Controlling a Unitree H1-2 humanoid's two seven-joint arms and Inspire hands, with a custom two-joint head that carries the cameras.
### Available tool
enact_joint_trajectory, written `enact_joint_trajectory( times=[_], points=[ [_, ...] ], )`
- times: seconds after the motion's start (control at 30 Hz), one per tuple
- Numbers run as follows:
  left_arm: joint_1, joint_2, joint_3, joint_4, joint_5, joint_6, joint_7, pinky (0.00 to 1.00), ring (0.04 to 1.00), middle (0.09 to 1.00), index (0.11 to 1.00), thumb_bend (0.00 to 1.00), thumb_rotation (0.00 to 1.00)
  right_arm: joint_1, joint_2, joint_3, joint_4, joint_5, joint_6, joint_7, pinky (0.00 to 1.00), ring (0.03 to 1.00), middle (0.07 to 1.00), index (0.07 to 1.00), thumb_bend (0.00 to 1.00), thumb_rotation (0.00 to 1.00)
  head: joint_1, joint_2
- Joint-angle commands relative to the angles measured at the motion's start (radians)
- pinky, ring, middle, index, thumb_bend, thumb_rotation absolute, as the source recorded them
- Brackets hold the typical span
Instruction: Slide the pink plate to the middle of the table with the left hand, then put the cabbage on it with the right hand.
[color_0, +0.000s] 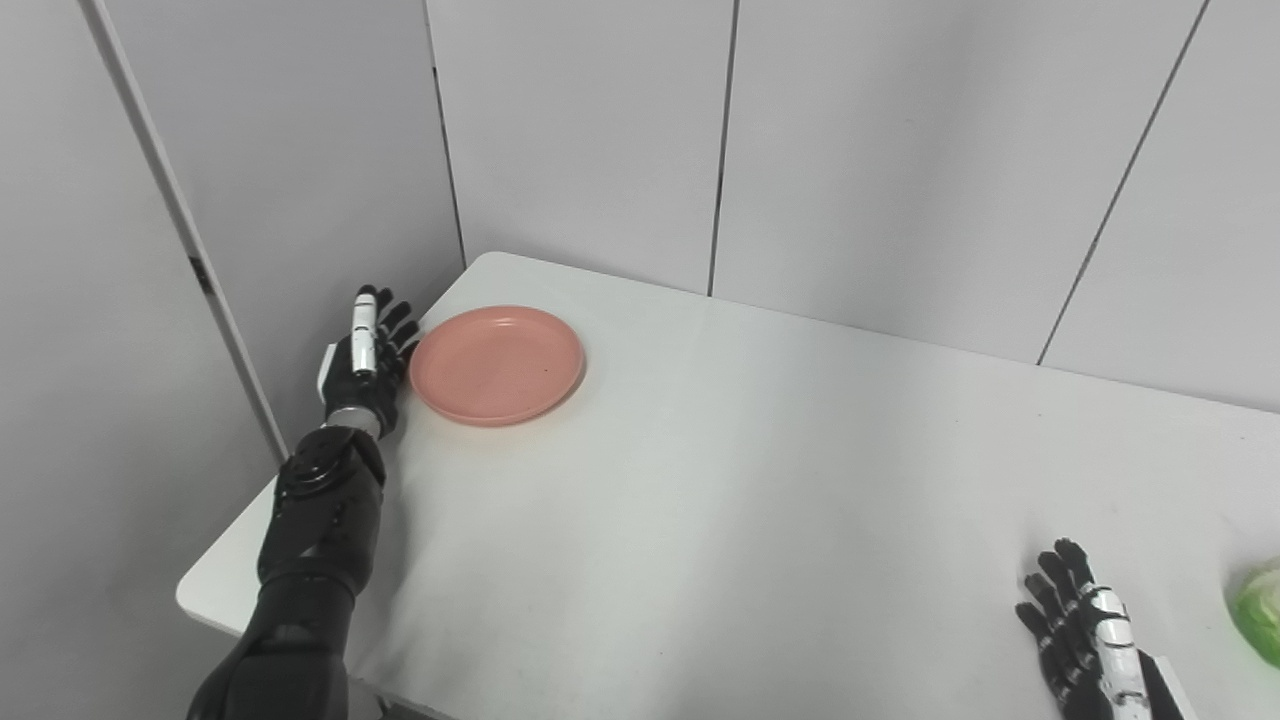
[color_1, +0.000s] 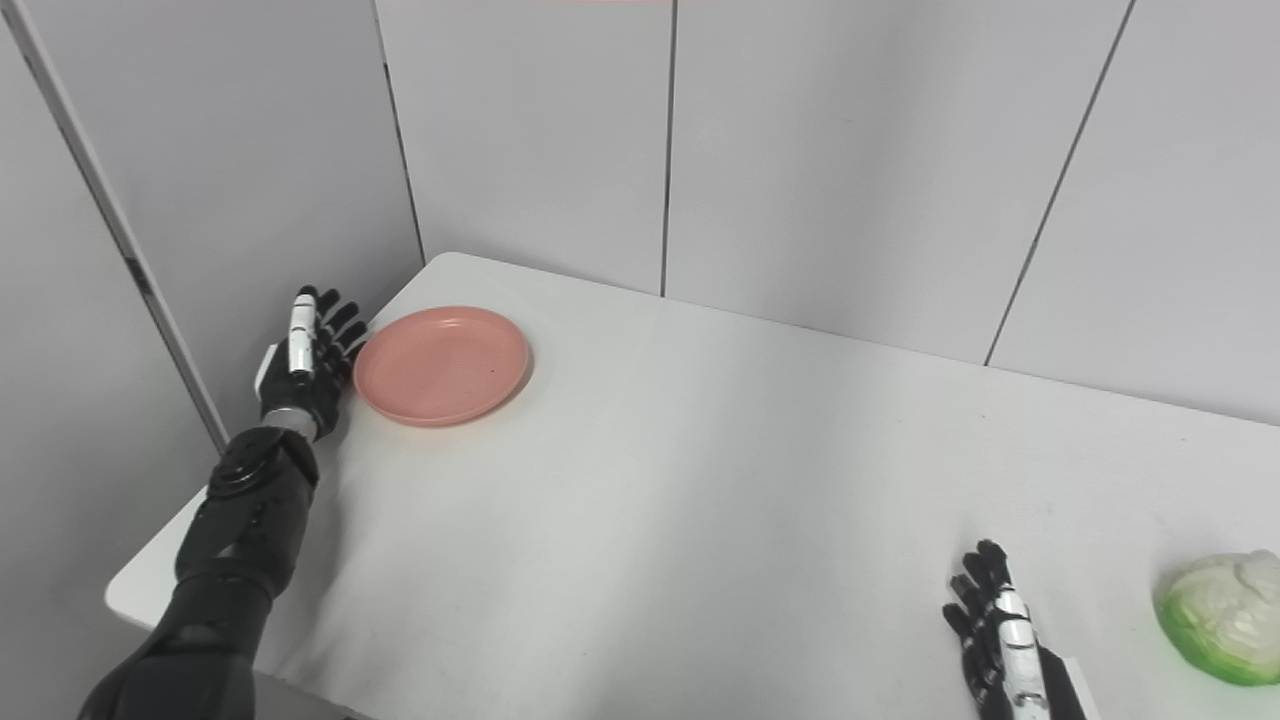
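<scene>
The pink plate (color_0: 497, 364) lies on the white table (color_0: 760, 480) near its far left corner. My left hand (color_0: 368, 358) is open, held edge-on right beside the plate's left rim, at the table's left edge; I cannot tell if it touches the rim. The cabbage (color_1: 1222, 615), pale green and white, sits at the near right of the table; in the left eye view only its edge (color_0: 1262, 610) shows. My right hand (color_1: 1000, 635) is open and empty on the table, a little left of the cabbage and apart from it.
Grey wall panels (color_0: 900, 150) stand close behind the table and along its left side. The table's near left corner (color_0: 200, 590) is rounded.
</scene>
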Motion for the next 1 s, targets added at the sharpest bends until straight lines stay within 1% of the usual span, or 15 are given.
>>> enact_joint_trajectory(
  times=[0.0, 0.13, 0.3, 0.37, 0.43, 0.57, 0.67, 0.83, 0.97],
  points=[
    [-0.021, -0.028, -0.019, 0.019, 0.002, 0.007, -0.017, 0.91, 0.913, 0.904, 0.900, 0.40, 1.00, -0.007, -0.003, -0.007, -0.027, 0.000, 0.011, 0.000, 1.00, 1.000, 1.000, 1.000, 0.23, 1.00, 0.001, 0.002],
    [-0.022, -0.044, -0.037, 0.024, 0.001, 0.000, -0.019, 0.90, 0.914, 0.909, 0.907, 0.39, 1.00, -0.006, -0.005, -0.006, -0.031, -0.002, 0.015, -0.001, 1.00, 1.000, 1.000, 1.000, 0.24, 1.00, 0.000, 0.006],
    [-0.021, -0.076, -0.041, 0.009, -0.012, 0.008, -0.026, 0.90, 0.917, 0.910, 0.902, 0.40, 1.00, -0.005, -0.005, -0.006, -0.033, -0.002, 0.016, 0.000, 1.00, 1.000, 1.000, 1.000, 0.22, 1.00, -0.002, 0.010],
    [-0.023, -0.085, -0.044, 0.008, -0.011, 0.012, -0.029, 0.91, 0.920, 0.916, 0.905, 0.40, 1.00, -0.005, -0.004, -0.005, -0.037, -0.003, 0.020, -0.002, 1.00, 1.000, 1.000, 1.000, 0.23, 1.00, -0.004, 0.011],
    [-0.022, -0.090, -0.047, 0.006, -0.010, 0.015, -0.030, 0.90, 0.915, 0.914, 0.904, 0.40, 1.00, -0.003, -0.003, -0.004, -0.041, -0.006, 0.025, -0.004, 1.00, 1.000, 1.000, 1.000, 0.24, 1.00, -0.006, 0.012],
    [-0.025, -0.102, -0.050, 0.008, -0.009, 0.018, -0.026, 0.90, 0.907, 0.906, 0.896, 0.40, 1.00, -0.003, -0.003, -0.003, -0.042, -0.007, 0.022, -0.004, 1.00, 1.000, 1.000, 1.000, 0.24, 1.00, -0.010, 0.015],
    [-0.021, -0.111, -0.054, 0.004, -0.011, 0.021, -0.036, 0.90, 0.908, 0.905, 0.896, 0.40, 1.00, -0.003, -0.002, -0.002, -0.045, -0.005, 0.027, -0.005, 1.00, 1.000, 1.000, 1.000, 0.24, 1.00, -0.013, 0.018],
    [-0.016, -0.119, -0.064, 0.003, -0.009, 0.025, -0.045, 0.91, 0.911, 0.911, 0.902, 0.42, 1.00, -0.003, 0.002, 0.000, -0.043, -0.012, 0.022, -0.009, 1.00, 1.000, 1.000, 1.000, 0.23, 1.00, -0.035, 0.025],
    [-0.017, -0.129, -0.065, -0.002, -0.020, 0.042, -0.046, 0.88, 0.897, 0.890, 0.880, 0.43, 1.00, -0.003, 0.007, 0.006, -0.038, -0.025, 0.015, -0.014, 1.00, 1.000, 1.000, 1.000, 0.24, 1.00, -0.061, 0.031]
  ],
)
